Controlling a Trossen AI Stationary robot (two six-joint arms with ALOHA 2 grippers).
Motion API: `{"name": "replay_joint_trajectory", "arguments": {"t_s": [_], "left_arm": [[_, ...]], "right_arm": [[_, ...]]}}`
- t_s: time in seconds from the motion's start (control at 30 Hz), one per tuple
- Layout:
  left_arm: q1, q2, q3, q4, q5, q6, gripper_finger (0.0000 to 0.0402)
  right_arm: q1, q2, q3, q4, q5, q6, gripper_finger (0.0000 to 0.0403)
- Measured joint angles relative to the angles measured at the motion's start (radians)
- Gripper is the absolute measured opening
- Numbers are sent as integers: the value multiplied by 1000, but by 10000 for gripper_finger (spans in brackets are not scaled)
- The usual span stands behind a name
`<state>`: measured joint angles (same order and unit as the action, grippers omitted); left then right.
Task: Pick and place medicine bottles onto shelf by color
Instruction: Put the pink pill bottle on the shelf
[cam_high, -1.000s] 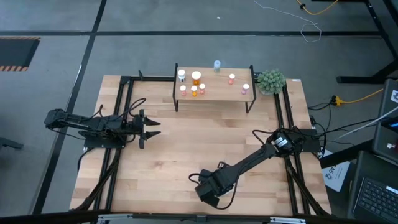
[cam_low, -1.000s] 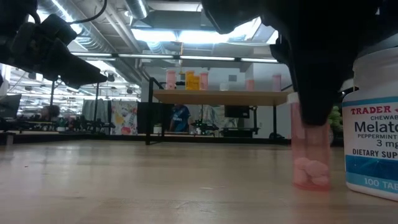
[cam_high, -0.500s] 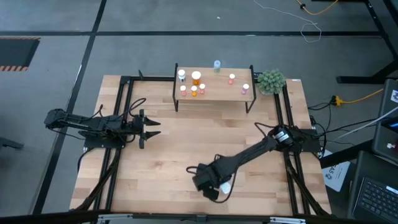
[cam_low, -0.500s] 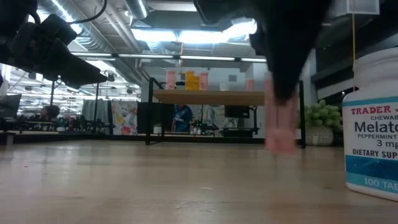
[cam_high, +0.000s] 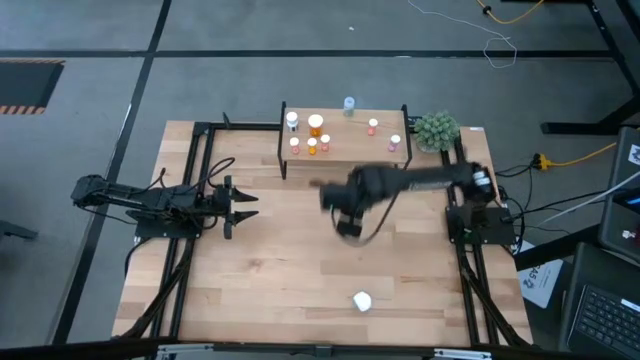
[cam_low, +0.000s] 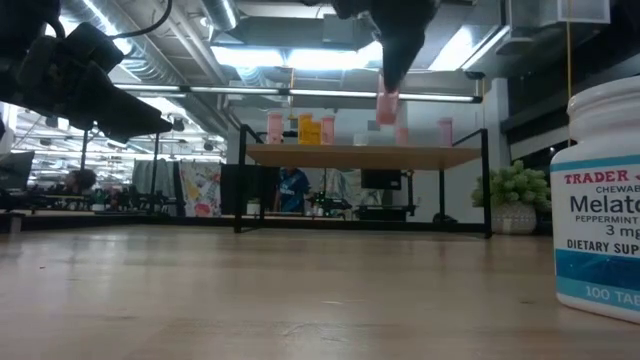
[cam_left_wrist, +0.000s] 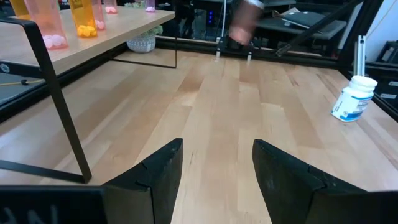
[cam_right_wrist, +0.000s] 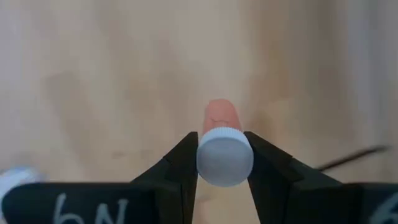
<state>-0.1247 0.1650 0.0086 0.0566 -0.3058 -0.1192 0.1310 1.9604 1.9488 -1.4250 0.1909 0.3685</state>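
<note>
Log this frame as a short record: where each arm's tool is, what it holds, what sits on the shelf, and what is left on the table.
right tool: above mid-table, in front of the shelf, shut on a pink bottle by its white cap
left tool: at the table's left side, open, holding nothing
shelf: at the far edge; orange and pink bottles on it, a few others too small to tell apart
table: one large white bottle near the front edge
plant: small green one, right of the shelf

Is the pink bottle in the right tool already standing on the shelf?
No, the right tool holds the pink bottle in the air in front of the shelf.
</note>
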Motion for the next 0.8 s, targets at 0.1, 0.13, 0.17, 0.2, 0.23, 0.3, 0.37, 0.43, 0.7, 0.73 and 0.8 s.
{"name": "replay_joint_trajectory", "arguments": {"t_s": [0.1,0.13,0.17,0.2,0.23,0.3,0.37,0.43,0.7,0.73,0.8], "left_arm": [[0,0,0,0,0,0,189],[0,0,0,0,0,0,189],[0,0,0,0,0,0,189],[0,0,0,0,0,0,189],[0,0,0,1,0,0,189],[0,0,0,1,0,0,189],[0,0,0,1,0,0,189],[0,0,0,1,-1,4,189],[0,0,0,2,-1,77,189],[0,0,0,2,-1,78,189],[0,0,0,2,-1,78,189]], "right_arm": [[-94,-65,0,-16,71,-62,115],[-127,-85,0,-17,90,-85,115],[-160,-104,0,-15,108,-114,115],[-195,-120,0,-14,127,-140,115],[-231,-134,0,-11,145,-164,115],[-305,-151,0,7,177,-195,116],[-382,-158,0,19,182,-228,116],[-457,-159,0,30,156,-271,116],[-643,-130,0,44,-114,-303,116],[-647,-127,0,44,-124,-306,116],[-647,-118,0,44,-142,-318,116]]}}
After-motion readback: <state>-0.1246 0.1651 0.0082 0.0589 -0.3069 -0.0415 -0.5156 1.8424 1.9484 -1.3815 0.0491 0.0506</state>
